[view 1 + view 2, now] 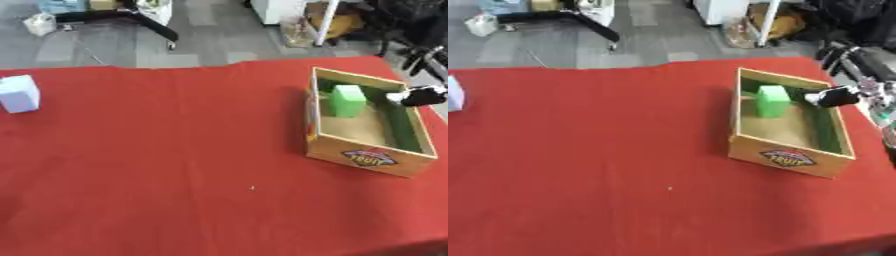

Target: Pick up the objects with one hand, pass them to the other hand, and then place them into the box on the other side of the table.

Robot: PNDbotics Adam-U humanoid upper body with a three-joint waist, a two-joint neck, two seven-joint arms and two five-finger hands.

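A: Count, please.

B: One cardboard box (370,159), open-topped, on the red table (175,165). One green block (346,100) standing upright inside it, toward the far end. One pale blue-white block (18,93) on the cloth, far off to my left, well apart from everything else. One tiny speck (253,188) on the cloth, nearer me than the box; can't make out what it is.

A: Hands?

B: Only my right hand (833,96) shows. My left is out of sight in both views.

A: Pose of the right?

B: The arm comes in from the right edge, high up, and the hand sits over the far right part of the box, about level with its rim. Dark fingertips with a pale patch point left, toward the green block.

A: Holding anything?

B: Nothing that I can see between the fingers. The green block stands just to the left of my fingertips, with a gap between; not touching.

A: Open or closed?

B: Can't tell. The fingers read as one dark lump, so how far they are spread I can't say.

A: The box, relative to the hand?

B: Directly beneath it, its printed front wall on my near side, below the hand.
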